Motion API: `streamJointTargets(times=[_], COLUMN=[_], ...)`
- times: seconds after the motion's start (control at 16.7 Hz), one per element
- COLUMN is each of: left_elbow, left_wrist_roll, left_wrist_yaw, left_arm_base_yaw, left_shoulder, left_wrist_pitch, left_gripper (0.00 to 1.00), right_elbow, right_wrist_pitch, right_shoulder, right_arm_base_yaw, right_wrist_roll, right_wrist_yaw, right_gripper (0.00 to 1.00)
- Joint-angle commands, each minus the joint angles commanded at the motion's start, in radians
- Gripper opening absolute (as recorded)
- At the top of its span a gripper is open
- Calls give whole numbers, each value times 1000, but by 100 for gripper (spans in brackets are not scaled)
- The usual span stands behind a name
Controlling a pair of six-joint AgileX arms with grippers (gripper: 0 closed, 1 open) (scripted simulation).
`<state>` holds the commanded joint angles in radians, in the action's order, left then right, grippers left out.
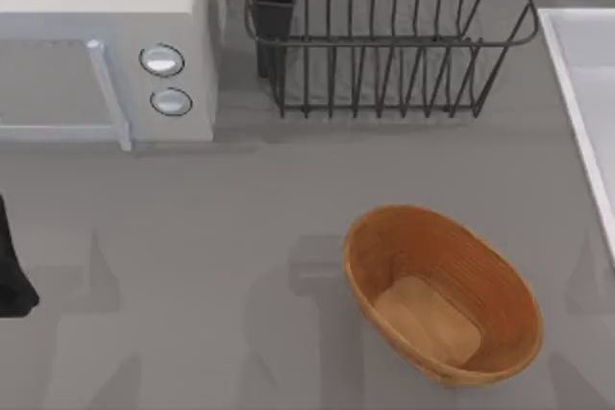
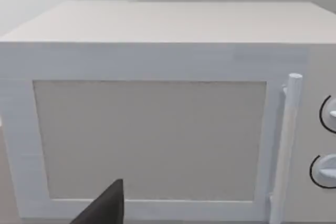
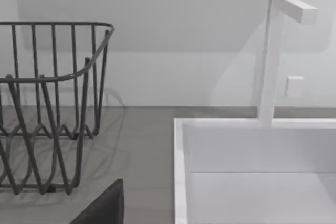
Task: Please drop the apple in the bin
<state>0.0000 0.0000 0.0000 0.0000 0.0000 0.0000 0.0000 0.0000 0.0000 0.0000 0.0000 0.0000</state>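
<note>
A grey table [image 1: 192,237] carries everything, seen from above. Toward its near edge, right of centre, sits the bin [image 1: 500,280], an oval orange-brown woven basket with a lighter tan floor; nothing lies inside it. Along the far edge stands a black wire dish rack [image 1: 384,45], with a dark cup-shaped holder at its left end. In the far left corner is a white microwave [image 1: 106,45] with two round knobs and a bar handle. A white sink [image 1: 586,93] runs along the right edge.

At the table's left edge a dark piece of the left arm [image 1: 12,276] juts in. The left wrist view faces the microwave [image 2: 157,129] door, and the right wrist view faces the dish rack [image 3: 47,103] and the sink [image 3: 252,171] with its white tap [image 3: 270,56]. Each wrist view has a dark wedge at its edge; whether either tool's fingers are spread or pressed together cannot be told.
</note>
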Motion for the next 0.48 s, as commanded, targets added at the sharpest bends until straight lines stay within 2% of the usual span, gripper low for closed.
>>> streamJointTargets(times=[0.24, 0.48], left_elbow=[24, 173], left_wrist_roll=[13, 98], left_wrist_yaw=[9, 59], left_arm_base_yaw=[15, 100], left_shoulder=[29, 203], left_wrist_pitch=[-9, -76], left_gripper=[100, 100], right_elbow=[0, 0], right_wrist_pitch=[0, 0], right_shoulder=[0, 0], right_arm_base_yaw=[0, 0], right_wrist_roll=[0, 0], right_wrist_yaw=[0, 0], right_gripper=[100, 100])
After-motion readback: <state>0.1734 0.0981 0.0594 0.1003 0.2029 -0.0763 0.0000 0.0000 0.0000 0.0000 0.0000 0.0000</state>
